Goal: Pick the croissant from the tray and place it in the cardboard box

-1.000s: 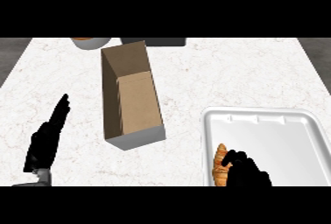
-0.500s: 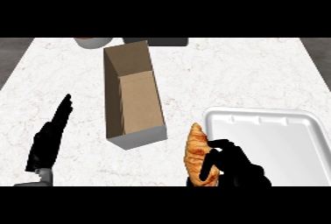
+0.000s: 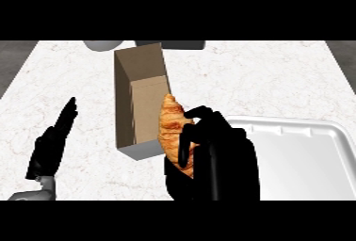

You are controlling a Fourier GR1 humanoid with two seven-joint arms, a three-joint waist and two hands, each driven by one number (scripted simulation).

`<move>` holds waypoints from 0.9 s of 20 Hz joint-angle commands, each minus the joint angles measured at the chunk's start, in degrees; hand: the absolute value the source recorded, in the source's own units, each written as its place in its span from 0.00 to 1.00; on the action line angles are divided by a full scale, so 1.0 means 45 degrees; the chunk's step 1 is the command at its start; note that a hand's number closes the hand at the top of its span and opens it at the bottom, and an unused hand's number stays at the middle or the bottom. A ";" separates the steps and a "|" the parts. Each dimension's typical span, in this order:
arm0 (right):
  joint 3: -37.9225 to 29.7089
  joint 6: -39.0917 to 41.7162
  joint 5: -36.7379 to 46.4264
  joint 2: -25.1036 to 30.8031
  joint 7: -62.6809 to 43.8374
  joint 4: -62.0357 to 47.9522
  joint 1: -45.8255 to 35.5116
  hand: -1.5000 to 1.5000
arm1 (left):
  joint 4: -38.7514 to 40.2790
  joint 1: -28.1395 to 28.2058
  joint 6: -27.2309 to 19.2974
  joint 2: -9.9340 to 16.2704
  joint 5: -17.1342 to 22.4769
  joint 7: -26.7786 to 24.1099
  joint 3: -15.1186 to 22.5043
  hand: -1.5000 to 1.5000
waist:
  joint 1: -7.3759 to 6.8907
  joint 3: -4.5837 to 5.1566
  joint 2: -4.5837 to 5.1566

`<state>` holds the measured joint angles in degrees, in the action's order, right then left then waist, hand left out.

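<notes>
Croissant (image 3: pixel 169 126): we find it clear of the white tray (image 3: pixel 306 155), held upright in the right hand (image 3: pixel 215 155), whose fingers curl round its lower half. Its upper tip overlaps the right wall of the cardboard box (image 3: pixel 142 70), and its body lies against the box's near right corner; we cannot tell whether it touches the box. The box stands open on the marble counter (image 3: pixel 264 80), just left of the tray. We note the left hand (image 3: pixel 50 148) at the lower left, fingers straight and pressed together, holding nothing. Two grey objects (image 3: pixel 104 45) sit partly cut off beyond the box.
</notes>
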<state>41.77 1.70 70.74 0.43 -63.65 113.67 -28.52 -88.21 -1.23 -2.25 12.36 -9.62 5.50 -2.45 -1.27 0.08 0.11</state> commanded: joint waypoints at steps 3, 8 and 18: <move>-0.1188 -0.0467 -0.2123 -0.0091 -0.2349 -0.2564 -0.3340 1.00 | 0.0068 -0.0486 0.0028 -0.0100 0.0065 0.0262 -0.0079 0.50 | -0.0022 -0.0003 -0.0010; -0.2838 -0.1162 -0.3897 -0.0090 -0.1598 -0.5519 -0.5401 1.00 | 0.0453 -0.0043 -0.0093 -0.0353 -0.0262 -0.0634 0.0249 0.50 | -0.0232 0.0004 0.0044; -0.2281 -0.4620 -0.6323 -0.0092 0.0128 -1.2202 -0.7013 1.00 | 0.0888 -0.0856 -0.0208 -0.0560 -0.0581 -0.0251 0.0453 0.50 | -0.0528 0.0003 0.0178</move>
<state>30.60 -11.89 47.00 0.35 -60.23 68.31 -56.91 -86.25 -3.72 -2.87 10.38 -11.61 4.86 -0.72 -3.38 0.08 0.69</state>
